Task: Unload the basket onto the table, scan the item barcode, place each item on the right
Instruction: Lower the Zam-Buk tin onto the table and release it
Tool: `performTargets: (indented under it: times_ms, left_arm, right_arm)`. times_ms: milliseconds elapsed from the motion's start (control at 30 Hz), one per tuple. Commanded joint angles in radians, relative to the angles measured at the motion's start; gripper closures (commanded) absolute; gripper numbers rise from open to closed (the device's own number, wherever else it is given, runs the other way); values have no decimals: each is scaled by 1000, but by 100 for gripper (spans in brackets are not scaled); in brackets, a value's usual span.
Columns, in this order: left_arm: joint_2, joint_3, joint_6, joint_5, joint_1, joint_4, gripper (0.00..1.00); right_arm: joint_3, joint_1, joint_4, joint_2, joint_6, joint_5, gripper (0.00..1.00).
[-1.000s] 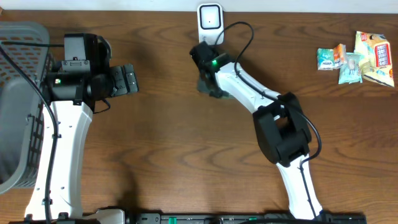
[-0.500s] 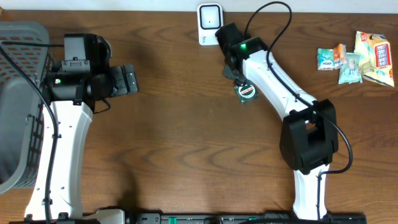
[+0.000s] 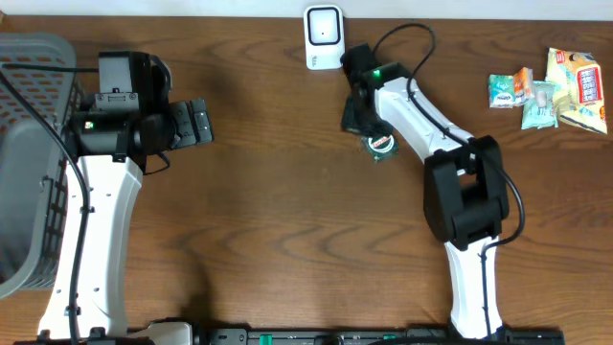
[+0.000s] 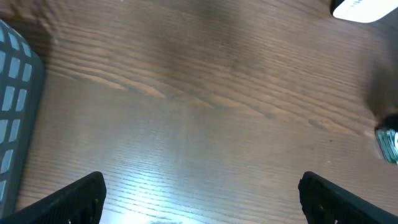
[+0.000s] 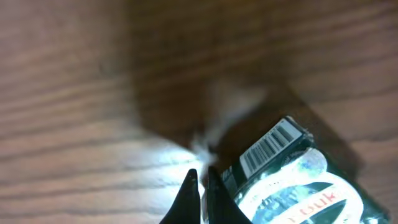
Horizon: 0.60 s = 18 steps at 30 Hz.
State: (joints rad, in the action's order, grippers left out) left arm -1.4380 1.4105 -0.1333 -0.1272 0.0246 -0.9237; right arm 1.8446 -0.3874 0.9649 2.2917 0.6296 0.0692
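The item is a small dark green packet with a round label, just below and right of the white scanner at the table's far edge. In the right wrist view the packet shows its barcode face up, tight against my right gripper. That gripper's jaws are pressed together on the packet's left edge. From overhead, my right gripper points down beside the packet. My left gripper stands wide open over bare wood at the left. A sliver of the packet shows at the left wrist view's right edge.
A grey plastic basket fills the table's left edge, and its wall is close to the left gripper. Several other snack packets lie at the far right. The scanner's corner shows at the top right of the left wrist view.
The right arm swung from just below the scanner to its right with the packet, then drew back a little; the packet now sits slightly lower. The left arm has not moved.
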Motion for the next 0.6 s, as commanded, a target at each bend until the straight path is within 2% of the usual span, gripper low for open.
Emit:
performTargets:
  times_ms: [0,367,567]
  left_arm:
    - [0,2,2,9,3,-3,2]
    - [1,2,2,9,3,-3,2]
    - [0,2,2,9,3,-3,2]
  right_arm:
    - [3,-9,46,1,-79,-40,99]
    - [3,-20,304,-10,-131,-47,99]
    - [3,-52,339,-79,-165,-46,99]
